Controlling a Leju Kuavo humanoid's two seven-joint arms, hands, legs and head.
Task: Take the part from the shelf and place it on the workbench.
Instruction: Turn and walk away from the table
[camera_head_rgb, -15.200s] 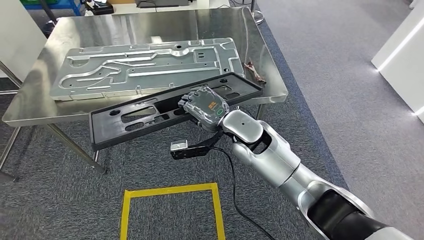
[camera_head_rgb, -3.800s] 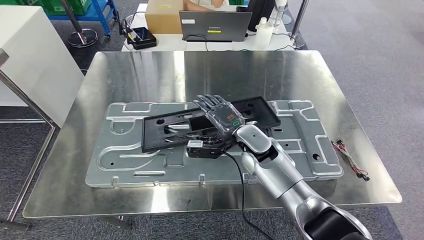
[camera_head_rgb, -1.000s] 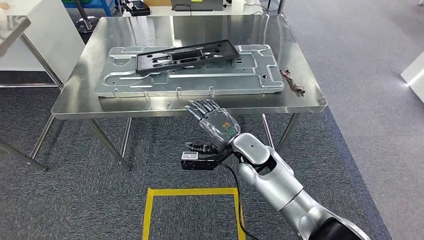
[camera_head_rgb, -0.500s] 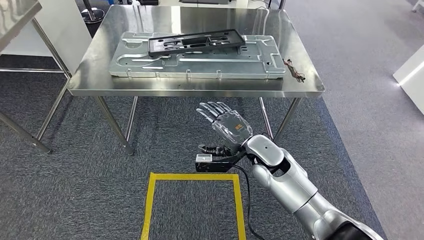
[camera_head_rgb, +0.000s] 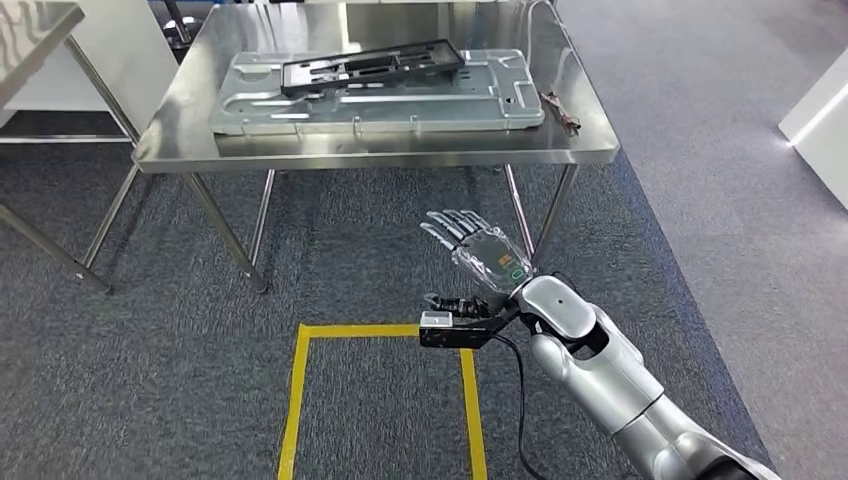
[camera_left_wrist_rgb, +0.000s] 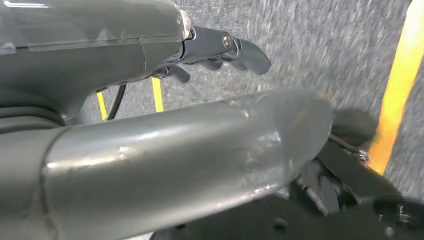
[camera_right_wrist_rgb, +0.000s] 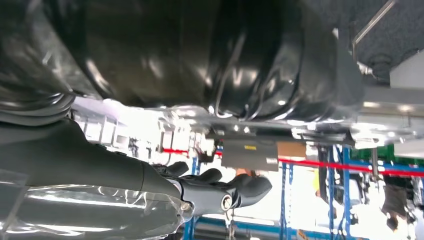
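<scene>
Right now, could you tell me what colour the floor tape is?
Yellow floor tape, clearest in the head view.

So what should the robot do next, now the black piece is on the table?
Probably just lower its right hand: it is open and holds nothing, and the black part already lies on the metal plate on the workbench.

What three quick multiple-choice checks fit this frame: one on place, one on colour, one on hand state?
1. Where does the black part lie?
A. on the metal plate on the workbench
B. on the carpet
C. in the right hand

2. What colour is the floor tape?
A. red
B. yellow
C. white

3. How is the right hand?
A. holding the part
B. gripping a cable
C. fingers apart, holding nothing

Key: 1 A, the black part rests on the metal plate atop the workbench. 2 B, the floor tape is yellow. 3 C, the right hand is spread above the carpet.
</scene>
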